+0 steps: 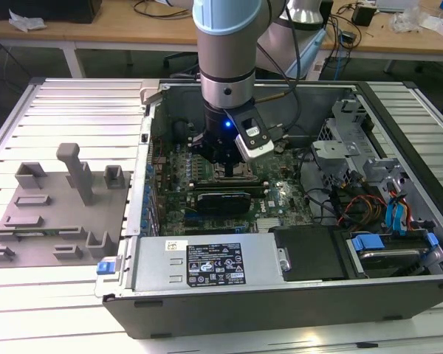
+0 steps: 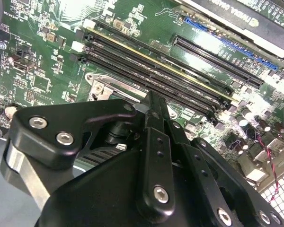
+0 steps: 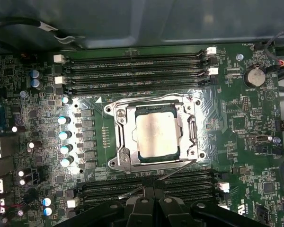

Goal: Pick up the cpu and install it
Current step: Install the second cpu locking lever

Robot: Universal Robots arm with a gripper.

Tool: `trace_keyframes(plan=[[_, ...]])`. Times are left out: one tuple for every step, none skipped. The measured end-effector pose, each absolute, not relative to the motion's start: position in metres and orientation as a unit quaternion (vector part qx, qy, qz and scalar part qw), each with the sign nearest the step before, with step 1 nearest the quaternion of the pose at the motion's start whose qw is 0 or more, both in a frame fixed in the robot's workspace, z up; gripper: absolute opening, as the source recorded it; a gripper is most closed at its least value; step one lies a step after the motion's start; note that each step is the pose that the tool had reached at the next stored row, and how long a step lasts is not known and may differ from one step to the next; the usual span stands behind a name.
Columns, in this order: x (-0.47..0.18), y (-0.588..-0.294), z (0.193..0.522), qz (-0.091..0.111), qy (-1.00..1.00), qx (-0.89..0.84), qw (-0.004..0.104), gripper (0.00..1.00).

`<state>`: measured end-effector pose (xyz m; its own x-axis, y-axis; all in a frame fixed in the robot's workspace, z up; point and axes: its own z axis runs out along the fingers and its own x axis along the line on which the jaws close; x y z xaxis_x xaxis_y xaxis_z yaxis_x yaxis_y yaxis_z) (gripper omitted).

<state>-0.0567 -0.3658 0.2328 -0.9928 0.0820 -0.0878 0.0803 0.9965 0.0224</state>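
Gripper (image 1: 223,161) low inside the open computer case (image 1: 399,133), fingers drawn together, nothing between them; cpu (image 3: 155,134) seated flat in the socket frame (image 3: 121,135), motherboard (image 3: 241,109) beneath

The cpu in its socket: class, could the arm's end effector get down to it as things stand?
Probably yes. The cpu lies face up in the open socket frame, nothing covering it, and the end effector hangs right over that spot inside the open computer case.

One cpu (image 3: 156,132), one socket frame (image 3: 120,137).
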Motion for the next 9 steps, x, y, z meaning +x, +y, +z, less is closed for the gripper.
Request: trace_keyframes(plan=[[-0.0567, -0.3658, 0.2328, 0.009, 0.998, 0.041, 0.044, 0.11], [-0.0567, -0.3658, 0.2328, 0.009, 0.998, 0.041, 0.044, 0.11], [-0.0567, -0.3658, 0.2328, 0.009, 0.998, 0.04, 0.044, 0.11], [-0.0567, -0.3657, 0.2327, 0.009, 0.998, 0.04, 0.044, 0.11], [-0.0567, -0.3657, 0.2322, 0.01, 0.998, 0.04, 0.044, 0.11], [-0.0568, -0.3657, 0.2316, 0.009, 0.998, 0.04, 0.044, 0.11], [-0.0569, -0.3658, 0.2309, 0.009, 0.998, 0.04, 0.044, 0.11], [-0.0569, -0.3658, 0.2308, 0.009, 0.998, 0.04, 0.044, 0.11], [-0.0569, -0.3658, 0.2307, 0.009, 0.998, 0.04, 0.044, 0.11]])
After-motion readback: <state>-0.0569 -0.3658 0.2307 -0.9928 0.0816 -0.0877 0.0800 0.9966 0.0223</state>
